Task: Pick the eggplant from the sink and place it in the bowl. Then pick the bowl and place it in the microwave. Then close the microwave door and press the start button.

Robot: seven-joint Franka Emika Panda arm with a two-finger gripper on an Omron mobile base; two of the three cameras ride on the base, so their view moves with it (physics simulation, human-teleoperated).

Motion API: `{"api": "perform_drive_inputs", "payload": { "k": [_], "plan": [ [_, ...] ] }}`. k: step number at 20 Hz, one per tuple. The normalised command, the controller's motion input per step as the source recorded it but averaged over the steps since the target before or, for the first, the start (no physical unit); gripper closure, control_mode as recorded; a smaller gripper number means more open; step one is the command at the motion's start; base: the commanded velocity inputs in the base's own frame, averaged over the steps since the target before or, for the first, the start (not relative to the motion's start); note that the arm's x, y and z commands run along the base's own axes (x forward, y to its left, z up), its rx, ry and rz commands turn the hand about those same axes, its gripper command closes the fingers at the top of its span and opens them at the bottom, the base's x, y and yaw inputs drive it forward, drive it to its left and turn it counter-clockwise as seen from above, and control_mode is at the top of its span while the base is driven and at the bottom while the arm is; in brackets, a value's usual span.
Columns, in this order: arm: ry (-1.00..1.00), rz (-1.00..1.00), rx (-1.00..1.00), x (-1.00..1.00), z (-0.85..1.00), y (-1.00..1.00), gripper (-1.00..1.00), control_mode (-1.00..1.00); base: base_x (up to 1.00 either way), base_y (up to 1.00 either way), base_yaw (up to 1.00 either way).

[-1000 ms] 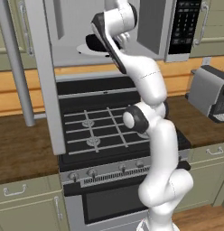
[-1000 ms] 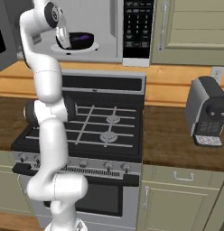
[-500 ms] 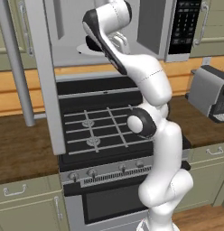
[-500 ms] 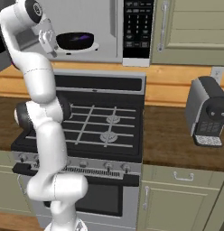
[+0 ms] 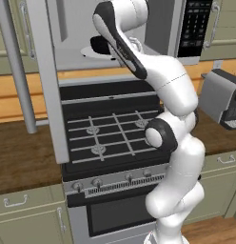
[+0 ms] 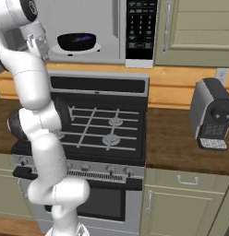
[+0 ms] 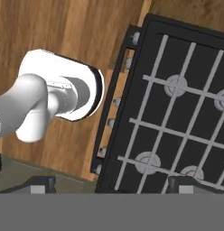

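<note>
**Bowl is in the microwave; the door comes next**

Left base view: the microwave door hangs wide open, swung out over the stove's left side. The bowl sits on the white turntable plate inside the microwave, partly hidden by the arm.

Right base view: the bowl rests centred in the cavity with the eggplant inside it. The keypad panel lies just right of the opening.

Hand view: the gripper looks down on the burner grates, its fingertips spread wide and empty.

To close well, I would bring the hand round behind the door's free edge and push in a steady arc, keeping clear of the bowl.
</note>
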Motion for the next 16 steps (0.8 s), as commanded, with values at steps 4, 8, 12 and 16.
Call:
{"api": "perform_drive_inputs", "payload": {
  "k": [4, 8, 12, 16],
  "plan": [
    [0.36, 0.00, 0.12, -1.00, -0.33, -0.27, -1.00, -1.00, 0.00, 0.00, 0.00],
    [0.16, 0.00, 0.00, -1.00, -0.84, -0.07, -1.00, -1.00, 0.00, 0.00, 0.00],
    [0.01, 0.02, -0.03, -1.00, -0.89, 0.00, -1.00, -1.00, 0.00, 0.00, 0.00],
    [-0.13, 0.07, -0.05, -1.00, -1.00, 0.00, -1.00, -1.00, 0.00, 0.00, 0.00]
  ]
}}
